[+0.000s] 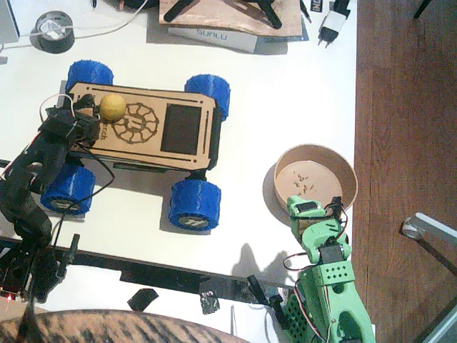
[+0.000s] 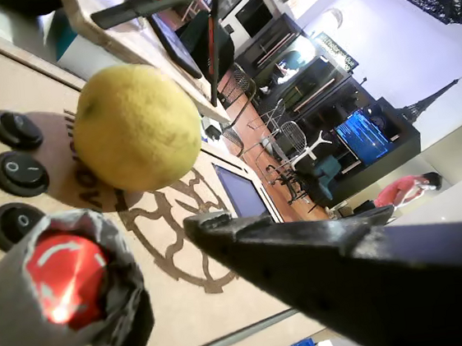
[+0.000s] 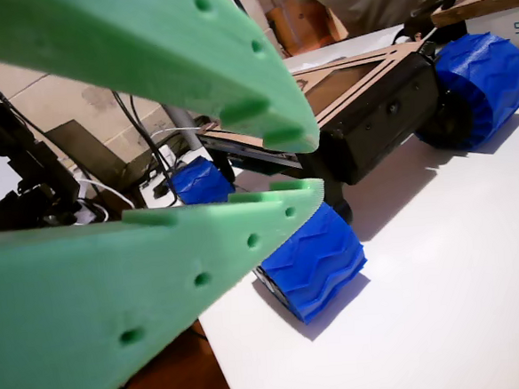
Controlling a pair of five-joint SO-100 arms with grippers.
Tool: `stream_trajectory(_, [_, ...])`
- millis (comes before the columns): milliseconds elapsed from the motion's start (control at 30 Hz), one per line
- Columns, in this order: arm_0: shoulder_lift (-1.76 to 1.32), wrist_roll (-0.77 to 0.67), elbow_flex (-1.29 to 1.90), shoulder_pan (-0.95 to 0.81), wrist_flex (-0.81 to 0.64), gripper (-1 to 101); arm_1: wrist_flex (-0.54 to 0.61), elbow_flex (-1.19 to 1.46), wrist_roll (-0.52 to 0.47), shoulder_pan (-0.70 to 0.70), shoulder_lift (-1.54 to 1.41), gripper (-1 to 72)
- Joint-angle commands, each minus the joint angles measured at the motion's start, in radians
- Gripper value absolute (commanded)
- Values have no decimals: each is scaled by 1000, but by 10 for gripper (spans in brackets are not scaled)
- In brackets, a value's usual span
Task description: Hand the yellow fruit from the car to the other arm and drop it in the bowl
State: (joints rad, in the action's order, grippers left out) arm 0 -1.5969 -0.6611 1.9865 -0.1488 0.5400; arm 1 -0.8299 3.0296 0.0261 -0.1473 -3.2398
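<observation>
On the left, the black arm is reaching over the near end of the car (image 1: 139, 128), its tool (image 1: 84, 114) sitting just beside the yellow fruit (image 1: 112, 107). The fruit is resting on the car's wooden deck, next to the engraved emblem (image 1: 136, 124), and is not being gripped. In a wrist view the fruit (image 2: 135, 127) is lying ahead of the black tool (image 2: 154, 268), beside its dark finger, with nothing held; three black rocker switches (image 2: 16, 173) are showing on the deck beside it.

To the right, across bare white bench (image 1: 285, 100), the bowl (image 1: 316, 184) is sitting just ahead of the green arm's tool (image 1: 314, 209), whose tips are lying at the bowl's near rim. In a wrist view the green tool (image 3: 306, 160) is gaping open, empty, with a blue wheel (image 3: 313, 262) of the car beyond it.
</observation>
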Motion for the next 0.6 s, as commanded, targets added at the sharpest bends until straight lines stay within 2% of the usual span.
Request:
stream_trajectory(0, [5, 8, -54, -18, -43, 342, -5, -3, -14, 5, -8, 1])
stream_trajectory(133, [37, 8, -67, -25, -63, 344, -5, -3, -14, 5, -8, 1])
stream_trajectory(367, [204, 8, -270, -44, 51, 342, -5, -3, -15, 5, -8, 1])
stream_trajectory(567, [267, 8, -345, -63, 72, 346, -5, -3, -15, 5, -8, 1])
